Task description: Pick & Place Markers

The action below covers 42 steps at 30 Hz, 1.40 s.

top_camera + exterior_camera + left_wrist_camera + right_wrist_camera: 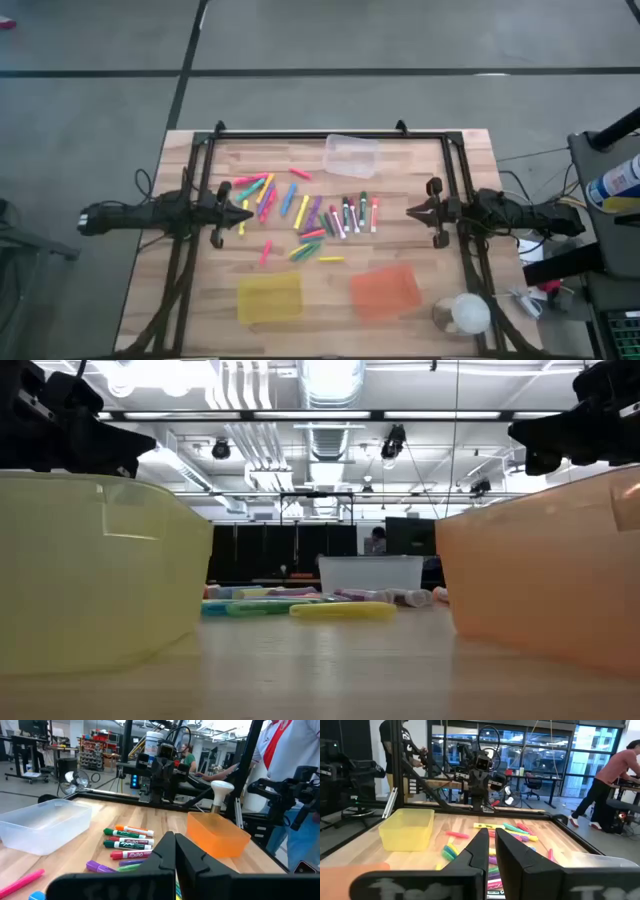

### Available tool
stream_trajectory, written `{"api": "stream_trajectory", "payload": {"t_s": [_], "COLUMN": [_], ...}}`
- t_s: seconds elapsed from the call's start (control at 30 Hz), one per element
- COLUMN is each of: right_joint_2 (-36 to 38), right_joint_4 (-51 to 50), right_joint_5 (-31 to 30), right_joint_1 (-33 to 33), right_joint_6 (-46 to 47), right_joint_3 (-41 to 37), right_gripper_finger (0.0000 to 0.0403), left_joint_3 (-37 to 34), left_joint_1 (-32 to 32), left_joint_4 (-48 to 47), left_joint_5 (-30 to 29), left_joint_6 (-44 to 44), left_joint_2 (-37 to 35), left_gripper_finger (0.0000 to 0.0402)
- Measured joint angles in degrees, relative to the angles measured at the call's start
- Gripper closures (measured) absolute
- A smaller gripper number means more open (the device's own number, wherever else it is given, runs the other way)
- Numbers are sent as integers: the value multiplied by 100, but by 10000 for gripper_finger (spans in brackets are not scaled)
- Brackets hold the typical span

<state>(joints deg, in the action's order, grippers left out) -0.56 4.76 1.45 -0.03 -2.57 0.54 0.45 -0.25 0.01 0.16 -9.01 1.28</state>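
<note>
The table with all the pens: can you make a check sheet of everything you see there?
Surface: light wooden table top, black frame around it.
Job's things: coloured markers scattered loose mid-table; none in any bin.
Clutter: translucent yellow plastic bin, translucent orange plastic bin, clear plastic bin, white round knob-shaped object at a corner.
Grippers: left tool shut, empty, beside the markers; right tool nearly shut, empty.
Cables: black cables along the arms.
Surroundings: workshop, desks, people beyond the table.
</note>
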Motion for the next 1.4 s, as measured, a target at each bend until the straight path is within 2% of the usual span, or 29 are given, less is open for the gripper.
{"api": "stream_trajectory", "payload": {"t_s": [1.3,1.4], "right_joint_2": [0,-4], "right_joint_4": [1,294], "right_joint_5": [-1,0], "right_joint_1": [1,2], "right_joint_6": [-71,158], "right_joint_3": [-1,-2], "right_gripper_finger": [374,374], "left_joint_3": [-2,-1], "left_joint_1": [0,1], "left_joint_4": [-2,-1], "left_joint_5": [0,-2], "left_joint_6": [2,2], "left_joint_2": [0,0], "left_gripper_finger": [401,401]}}
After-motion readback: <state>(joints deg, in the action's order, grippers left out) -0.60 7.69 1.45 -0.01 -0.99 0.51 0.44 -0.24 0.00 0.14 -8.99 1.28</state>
